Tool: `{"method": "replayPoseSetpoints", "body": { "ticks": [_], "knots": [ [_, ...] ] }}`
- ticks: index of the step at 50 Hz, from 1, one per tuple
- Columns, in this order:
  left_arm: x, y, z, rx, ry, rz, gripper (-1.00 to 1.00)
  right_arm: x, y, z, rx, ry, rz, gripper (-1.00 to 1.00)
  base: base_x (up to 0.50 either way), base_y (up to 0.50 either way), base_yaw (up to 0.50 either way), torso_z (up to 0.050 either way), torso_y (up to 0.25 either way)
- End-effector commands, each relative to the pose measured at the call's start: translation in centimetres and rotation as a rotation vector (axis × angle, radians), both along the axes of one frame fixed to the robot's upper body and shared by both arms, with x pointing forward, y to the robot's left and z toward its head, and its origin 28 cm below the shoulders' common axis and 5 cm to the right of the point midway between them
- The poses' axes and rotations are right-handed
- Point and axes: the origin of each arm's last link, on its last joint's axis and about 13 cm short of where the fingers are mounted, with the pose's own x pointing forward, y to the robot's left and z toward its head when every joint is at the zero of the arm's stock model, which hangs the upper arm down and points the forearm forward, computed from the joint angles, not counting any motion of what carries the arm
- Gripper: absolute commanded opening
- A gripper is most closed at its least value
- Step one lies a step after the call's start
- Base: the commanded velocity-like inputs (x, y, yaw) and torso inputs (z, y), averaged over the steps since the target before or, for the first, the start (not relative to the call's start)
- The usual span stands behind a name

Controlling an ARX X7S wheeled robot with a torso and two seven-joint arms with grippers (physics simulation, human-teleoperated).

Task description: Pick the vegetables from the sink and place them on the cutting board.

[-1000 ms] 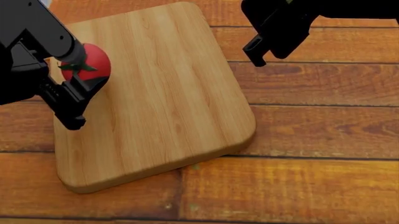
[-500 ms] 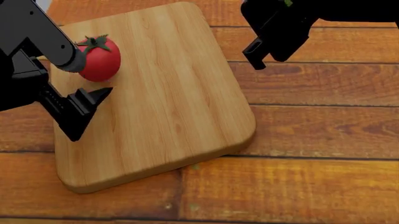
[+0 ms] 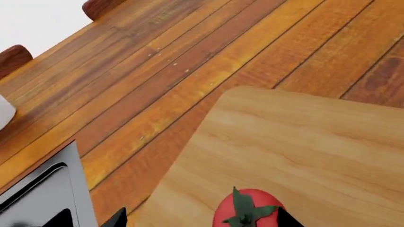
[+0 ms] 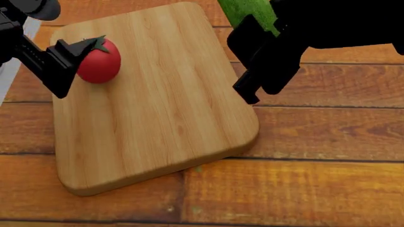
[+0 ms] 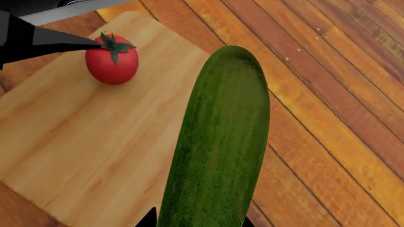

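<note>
- Plainly, the round glossy red tomato with a green star-shaped stem (image 4: pixel 99 60) sat on the thick rectangular light-wood cutting board (image 4: pixel 158 109), toward the board's 10 o'clock corner in the head view, with nothing gripping it.
- The black left gripper (image 4: pixel 63 64) hung at the tomato's 9 o'clock side with its jaws released and spread; one finger tip reached the stem, the other pointed down toward 7 o'clock.
- The black right gripper (image 4: pixel 262 71) hovered over the board's 2 o'clock edge, jaws clenched on the long dark-green speckled cucumber (image 5: pixel 218 142).
- The cucumber was held above the board and the orange-brown plank countertop (image 4: pixel 328 142), resting on neither, its free end pointing toward 12 o'clock in the head view.
- A grey steel corner of the sink (image 3: pixel 38 189) showed in the left wrist view, just beside the board.
</note>
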Motion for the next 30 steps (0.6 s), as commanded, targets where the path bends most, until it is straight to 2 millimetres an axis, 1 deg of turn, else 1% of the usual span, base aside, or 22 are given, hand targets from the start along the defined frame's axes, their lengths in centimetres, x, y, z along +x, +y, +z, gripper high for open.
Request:
{"method": "replayPoseSetpoints", "body": {
  "ticks": [1, 4, 7, 16, 19, 26, 30],
  "knots": [
    [-0.2, 0.0, 2.7, -0.067, -0.129, 0.028, 1.0, -0.6, 1.1, 0.4, -0.05, 0.06, 0.082, -1.0, 0.0, 0.0, 0.0, 0.0, 0.0],
    [-0.2, 0.1, 3.2, -0.072, -0.176, 0.084, 1.0, -0.3, 1.2, 1.3, -0.035, 0.082, 0.086, -1.0, 0.0, 0.0, 0.0, 0.0, 0.0],
    [-0.2, 0.2, 3.9, -0.103, -0.218, 0.127, 1.0, 0.2, 1.4, 1.8, -0.072, 0.143, 0.081, -1.0, 0.0, 0.0, 0.0, 0.0, 0.0],
    [-1.2, -0.1, 4.9, -0.146, -0.286, 0.123, 1.0, 1.8, 2.2, 3.9, -0.055, 0.252, 0.072, -1.0, 0.0, 0.0, 0.0, 0.0, 0.001],
    [-1.5, -0.1, 5.1, -0.165, -0.304, 0.124, 1.0, 2.3, 2.5, 4.1, -0.023, 0.29, 0.064, -1.0, 0.0, 0.0, 0.0, 0.0, 0.0],
    [-2.1, -0.5, 5.1, -0.183, -0.344, 0.124, 1.0, 2.2, 3.1, 4.1, 0.004, 0.344, 0.066, -1.0, 0.0, 0.0, 0.0, 0.0, 0.0],
    [-2.5, -0.8, 5.3, -0.167, -0.354, 0.108, 1.0, 2.2, 3.5, 3.7, 0.002, 0.376, 0.067, -1.0, 0.0, 0.0, 0.0, 0.0, 0.0]
  ]
}}
